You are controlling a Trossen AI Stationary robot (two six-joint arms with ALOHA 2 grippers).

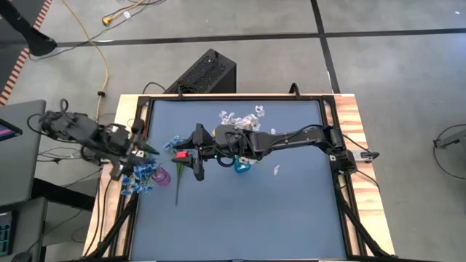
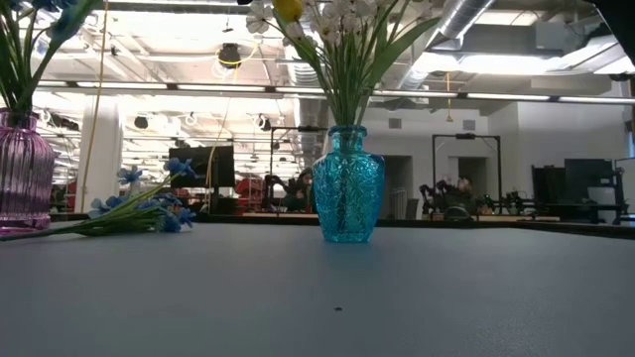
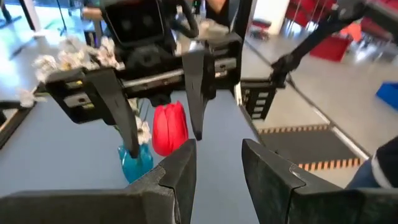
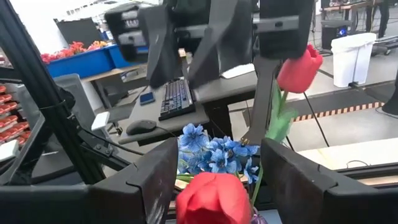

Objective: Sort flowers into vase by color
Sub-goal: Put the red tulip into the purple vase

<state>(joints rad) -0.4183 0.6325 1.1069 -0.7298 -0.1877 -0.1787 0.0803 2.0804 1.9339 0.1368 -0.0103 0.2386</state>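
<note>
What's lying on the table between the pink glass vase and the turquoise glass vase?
In the low view, a blue blossom spray lies flat between the pink glass vase and the turquoise glass vase.

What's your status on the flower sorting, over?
Right end effector open around red tulip. Left end effector beside pink vase. Blue flowers loose on table.

Black box beyond the table
</note>
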